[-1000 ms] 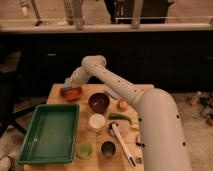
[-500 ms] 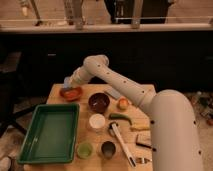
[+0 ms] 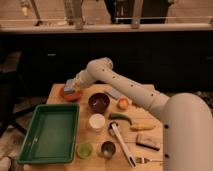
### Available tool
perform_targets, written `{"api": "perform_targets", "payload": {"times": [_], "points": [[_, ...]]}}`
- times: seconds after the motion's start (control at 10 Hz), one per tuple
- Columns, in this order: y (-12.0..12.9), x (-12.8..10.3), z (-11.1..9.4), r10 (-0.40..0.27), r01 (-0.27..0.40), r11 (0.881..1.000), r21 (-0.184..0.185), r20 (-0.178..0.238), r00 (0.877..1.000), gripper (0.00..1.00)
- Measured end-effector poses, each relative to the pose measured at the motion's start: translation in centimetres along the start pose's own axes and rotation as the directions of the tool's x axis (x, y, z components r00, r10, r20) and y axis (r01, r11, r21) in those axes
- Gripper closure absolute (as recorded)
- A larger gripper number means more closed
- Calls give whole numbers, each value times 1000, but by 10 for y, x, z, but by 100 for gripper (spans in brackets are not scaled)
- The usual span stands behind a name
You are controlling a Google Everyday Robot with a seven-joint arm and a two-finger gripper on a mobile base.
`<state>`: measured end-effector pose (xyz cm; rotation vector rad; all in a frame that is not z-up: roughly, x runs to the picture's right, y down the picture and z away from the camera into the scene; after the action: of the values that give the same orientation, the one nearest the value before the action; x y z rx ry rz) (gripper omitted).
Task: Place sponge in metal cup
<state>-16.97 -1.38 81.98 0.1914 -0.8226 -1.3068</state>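
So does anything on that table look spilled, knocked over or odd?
Nothing stands out. The gripper is over the orange plate, fingers shut on the sponge, and the metal cup stands upright near the table's front edge.

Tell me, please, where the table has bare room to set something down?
Bare wood lies behind the brown bowl, between orange plate and grey triangular piece. The green tray looks empty. Around the metal cup it is crowded. The claw sits over the plate, shut on the sponge.
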Motion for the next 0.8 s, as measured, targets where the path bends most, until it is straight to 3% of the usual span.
{"api": "perform_targets", "payload": {"times": [0.4, 0.8], "points": [[4, -19, -21, 21, -21, 1000, -13, -38, 999, 100], [30, -60, -41, 118, -118, 993, 7, -72, 990, 100]]}}
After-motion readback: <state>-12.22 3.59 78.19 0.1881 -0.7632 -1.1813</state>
